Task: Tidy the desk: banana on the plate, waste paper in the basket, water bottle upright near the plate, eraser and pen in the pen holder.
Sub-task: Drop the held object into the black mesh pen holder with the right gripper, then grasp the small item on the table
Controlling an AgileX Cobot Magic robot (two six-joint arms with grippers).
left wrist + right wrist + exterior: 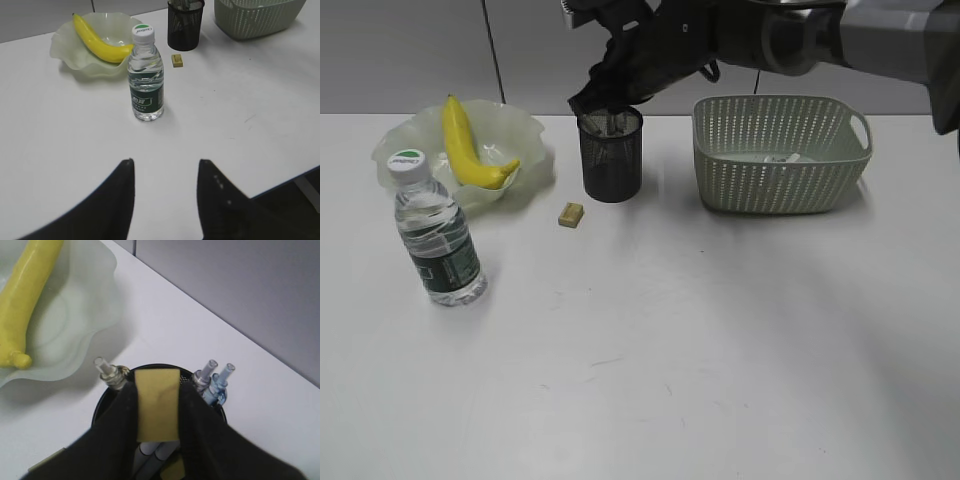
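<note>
Eraser (156, 402), a tan block, sits pinched between the right gripper's (156, 412) dark fingers directly over the mouth of the pen holder (611, 155), among upright pens (215, 382). That arm reaches in from the upper right, angled down across the basket (782, 153). Nearer, the left gripper (165, 172) hovers spread and empty above the tabletop (225, 120), facing the upright water bottle (145, 75). Beyond it, the banana (470, 145) lies in the plate (525, 135); another tan block (571, 214) rests before the holder.
</note>
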